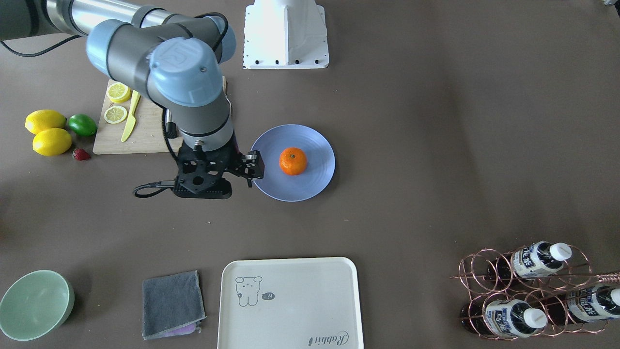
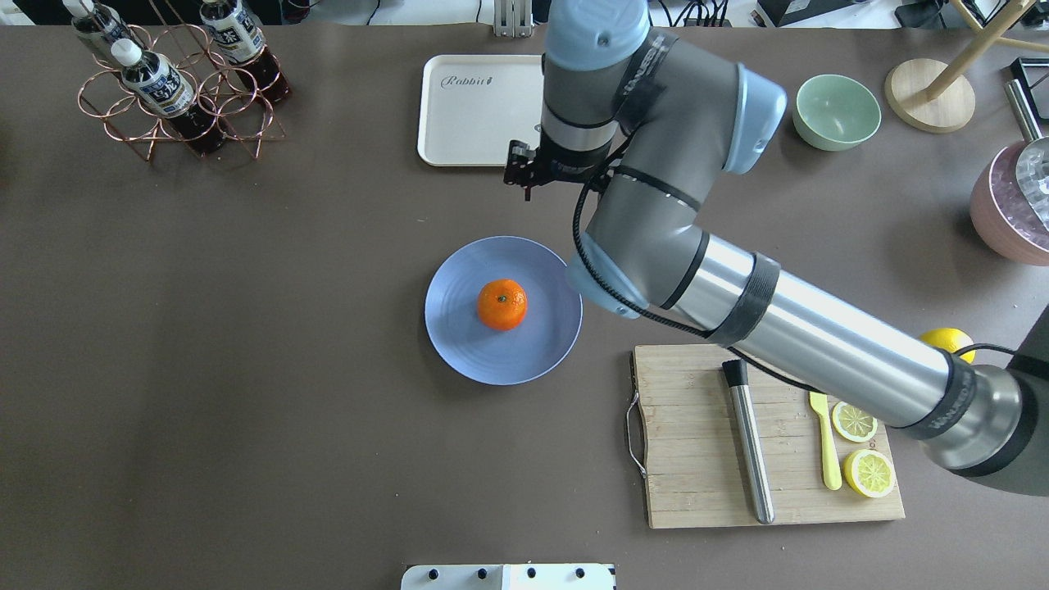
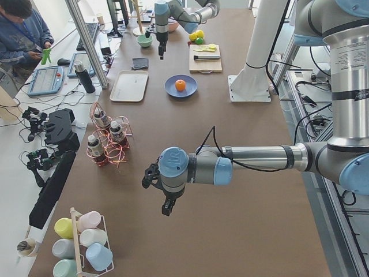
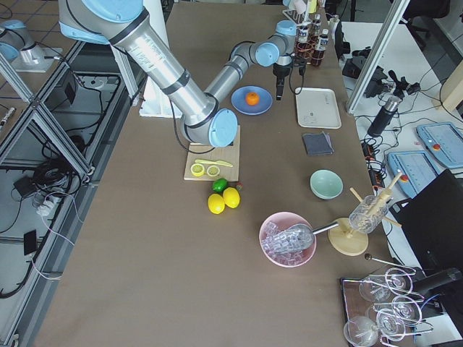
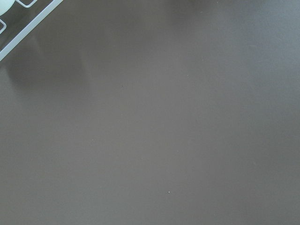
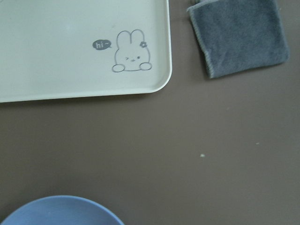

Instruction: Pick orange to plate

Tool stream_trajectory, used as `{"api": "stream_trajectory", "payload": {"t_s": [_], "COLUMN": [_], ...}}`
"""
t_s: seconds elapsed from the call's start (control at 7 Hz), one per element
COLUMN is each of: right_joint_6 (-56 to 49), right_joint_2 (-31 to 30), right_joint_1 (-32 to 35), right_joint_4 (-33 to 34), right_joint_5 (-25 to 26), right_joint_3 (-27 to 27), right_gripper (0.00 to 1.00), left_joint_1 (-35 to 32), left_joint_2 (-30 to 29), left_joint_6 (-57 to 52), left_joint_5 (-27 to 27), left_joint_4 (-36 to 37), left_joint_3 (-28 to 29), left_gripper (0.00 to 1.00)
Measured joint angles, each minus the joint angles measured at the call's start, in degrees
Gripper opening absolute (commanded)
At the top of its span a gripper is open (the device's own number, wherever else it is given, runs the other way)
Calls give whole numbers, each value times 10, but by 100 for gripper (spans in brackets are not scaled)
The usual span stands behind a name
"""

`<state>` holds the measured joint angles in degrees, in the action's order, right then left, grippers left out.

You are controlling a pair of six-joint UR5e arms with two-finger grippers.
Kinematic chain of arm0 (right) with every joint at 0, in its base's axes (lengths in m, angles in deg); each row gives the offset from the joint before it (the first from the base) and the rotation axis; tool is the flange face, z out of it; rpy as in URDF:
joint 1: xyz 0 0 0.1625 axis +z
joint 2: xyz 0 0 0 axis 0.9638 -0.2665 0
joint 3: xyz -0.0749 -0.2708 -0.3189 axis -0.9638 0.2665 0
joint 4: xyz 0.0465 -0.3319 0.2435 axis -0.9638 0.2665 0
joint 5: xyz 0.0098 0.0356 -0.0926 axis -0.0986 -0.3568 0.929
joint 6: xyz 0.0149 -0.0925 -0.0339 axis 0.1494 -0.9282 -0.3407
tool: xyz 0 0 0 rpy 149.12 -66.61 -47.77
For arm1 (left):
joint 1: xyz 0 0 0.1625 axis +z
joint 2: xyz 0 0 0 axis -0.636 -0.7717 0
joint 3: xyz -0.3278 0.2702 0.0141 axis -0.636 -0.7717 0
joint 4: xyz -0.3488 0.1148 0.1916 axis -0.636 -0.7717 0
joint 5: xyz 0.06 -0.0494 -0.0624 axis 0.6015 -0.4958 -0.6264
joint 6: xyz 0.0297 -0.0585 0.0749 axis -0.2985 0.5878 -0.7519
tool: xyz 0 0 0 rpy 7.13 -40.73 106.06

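Overhead exterior — orange rests on plate; likely light, firm, prone to roll — grip across widest girth. Right gripper empty, spread unclear.

The small round orange lies on the round pale-blue plate, the cream rectangular tray beyond the plate.

Plate near centre, tray partly hidden at top, lemon half hidden behind arm, right side.

Bright orange, stem up, near centre of pale-blue plate
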<state>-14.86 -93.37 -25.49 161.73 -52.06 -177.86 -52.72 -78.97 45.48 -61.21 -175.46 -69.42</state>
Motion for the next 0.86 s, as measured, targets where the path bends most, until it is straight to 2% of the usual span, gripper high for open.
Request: {"api": "stream_trajectory", "payload": {"t_s": [0.29, 0.57, 0.86], "right_joint_6": [-218, -434, -596], "right_joint_2": [-133, -250, -340], "right_joint_1": [120, 227, 317], "right_joint_4": [21, 23, 21], "right_joint_5": [-54, -81, -88], "right_joint_3": [-71, -91, -90], "right_gripper": [100, 100, 100], "left_joint_1": [0, 0, -1], "left_joint_2": [0, -4, -2], "left_joint_6": [2, 3, 3], "left_joint_5": [-1, -2, -5], "left_joint_4": [6, 18, 21], "left_joint_3": [3, 4, 3], "left_gripper": [98, 98, 98]}}
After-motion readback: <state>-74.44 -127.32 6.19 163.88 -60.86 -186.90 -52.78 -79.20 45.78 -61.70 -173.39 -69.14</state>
